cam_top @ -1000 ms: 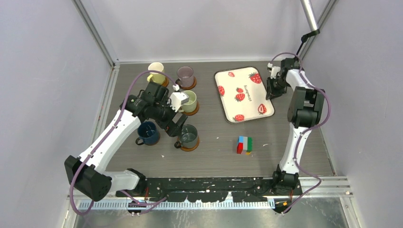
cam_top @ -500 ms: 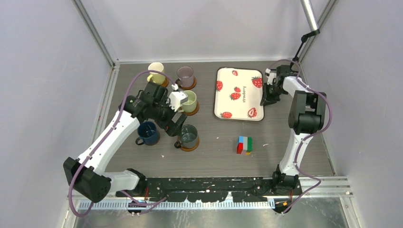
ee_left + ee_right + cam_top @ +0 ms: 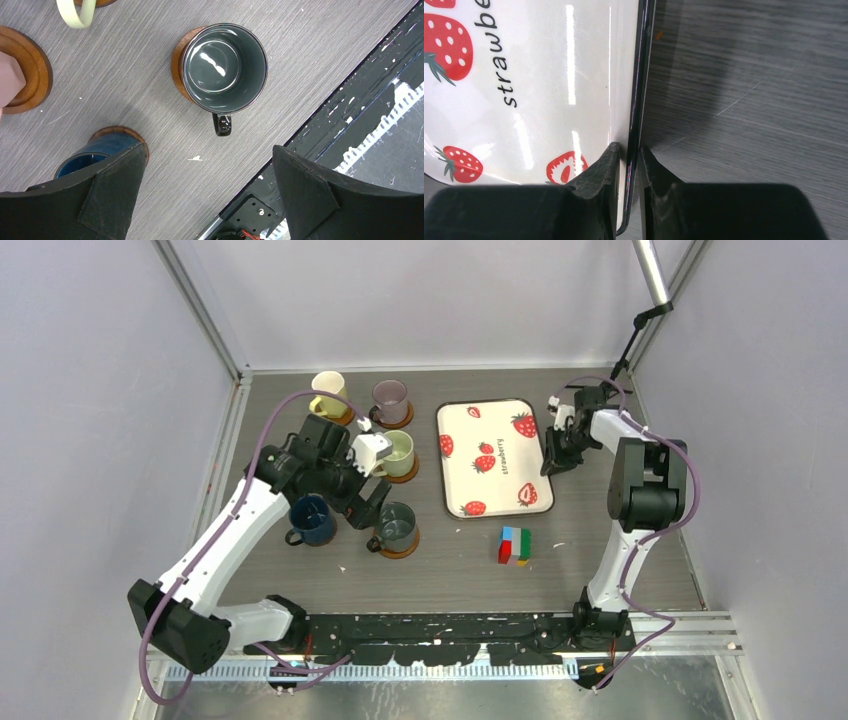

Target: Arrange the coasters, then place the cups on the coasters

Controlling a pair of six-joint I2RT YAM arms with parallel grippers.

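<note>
Five cups stand on brown coasters at the table's left: pale yellow (image 3: 328,392), mauve (image 3: 390,398), light green (image 3: 399,452), dark blue (image 3: 311,519) and grey (image 3: 397,526). My left gripper (image 3: 365,503) hangs open above the bare table between the blue cup (image 3: 80,162) and the grey cup (image 3: 224,67), holding nothing. The grey cup's coaster (image 3: 177,60) shows at its left side in the left wrist view. A pink cup (image 3: 9,80) sits on another coaster (image 3: 32,70) at the left edge of the left wrist view. My right gripper (image 3: 553,462) (image 3: 629,150) is shut on the right rim of the strawberry tray (image 3: 549,75).
The white strawberry-print tray (image 3: 495,490) lies flat, right of the cups. A multicoloured block toy (image 3: 516,545) sits in front of it. The black base rail (image 3: 350,115) runs along the near table edge. Grey walls enclose three sides.
My right gripper has dragged the tray leftward toward the cups and turned it straighter, its jaws narrowing slightly on the rim. The left arm has hardly moved.
</note>
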